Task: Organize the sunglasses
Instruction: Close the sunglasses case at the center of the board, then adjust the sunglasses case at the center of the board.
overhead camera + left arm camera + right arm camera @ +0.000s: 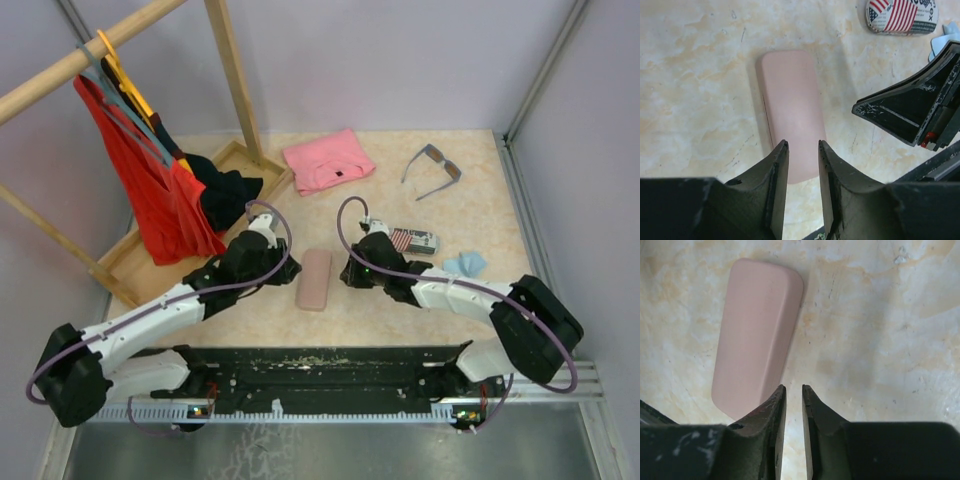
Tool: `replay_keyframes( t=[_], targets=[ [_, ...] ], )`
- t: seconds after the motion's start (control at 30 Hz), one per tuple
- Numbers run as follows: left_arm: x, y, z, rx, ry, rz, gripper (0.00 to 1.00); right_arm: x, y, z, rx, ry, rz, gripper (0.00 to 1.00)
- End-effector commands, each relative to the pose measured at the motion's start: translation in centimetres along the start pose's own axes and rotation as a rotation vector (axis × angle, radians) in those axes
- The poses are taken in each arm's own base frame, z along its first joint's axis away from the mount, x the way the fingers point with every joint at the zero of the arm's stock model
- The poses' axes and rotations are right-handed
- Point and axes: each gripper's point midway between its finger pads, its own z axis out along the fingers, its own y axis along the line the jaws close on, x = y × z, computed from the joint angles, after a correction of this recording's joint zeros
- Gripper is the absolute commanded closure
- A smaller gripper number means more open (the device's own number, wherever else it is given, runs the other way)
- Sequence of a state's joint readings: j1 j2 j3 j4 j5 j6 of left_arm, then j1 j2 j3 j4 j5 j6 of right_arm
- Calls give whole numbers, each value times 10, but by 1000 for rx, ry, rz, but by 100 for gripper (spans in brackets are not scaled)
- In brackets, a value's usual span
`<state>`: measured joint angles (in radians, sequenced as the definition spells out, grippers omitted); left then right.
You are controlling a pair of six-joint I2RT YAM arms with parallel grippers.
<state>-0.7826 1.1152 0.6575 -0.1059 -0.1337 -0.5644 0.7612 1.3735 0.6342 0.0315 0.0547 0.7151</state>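
1. Tool state. My left tool [803,145] has its jaws a little apart, with nothing between them. My right tool [793,388] shows a narrower gap and is also empty. Both hang low over the marbled beige table [310,215], one on each side of the closed pink oblong case [790,100]. The left tool's tips are beside the far end of the case.

2. Task item. The grey-blue sunglasses with dark lenses [432,170] lie unfolded at the far right of the table, well apart from both tools. No second pair is in view.

3. Step in hand (judgement). The pink case appears to be finished with or about to be handled. I should lift both tools straight up and clear of it before travelling, so that neither finger drags the case sideways.

4. Containers. The pink case is shut and its contents cannot be seen. The flag-patterned oblong case [413,240], just beside my right arm, also looks shut, so its contents are unknown. The crumpled light blue cloth [466,264] lies loose on the table near it, not in any case.
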Motion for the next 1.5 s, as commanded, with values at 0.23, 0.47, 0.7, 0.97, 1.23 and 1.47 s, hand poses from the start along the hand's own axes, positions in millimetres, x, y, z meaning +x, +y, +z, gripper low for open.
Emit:
replay_keyframes(
  t=[0.23, 0.47, 0.7, 0.97, 1.23, 1.47],
  targets=[
    [82, 6, -28, 0, 184, -7, 55, 33, 24, -29, -105, 38, -74, 62],
    [73, 21, -38, -82, 117, -72, 52, 51, 41, -32, -2, 12, -243, 40],
    [16, 35, -74, -142, -119, -123, 50, 64, 49, -14, 88, 49, -371, 37],
    [-5, 47, -102, -178, -216, -150, 49, 71, 54, 9, 156, 92, -431, 37],
    [-7, 53, -112, -177, -245, -163, 48, 72, 55, 35, 214, 91, -453, 47],
    [-7, 57, -117, -180, -257, -165, 47, 51, 56, 65, 210, 81, -444, 50]
  ],
)
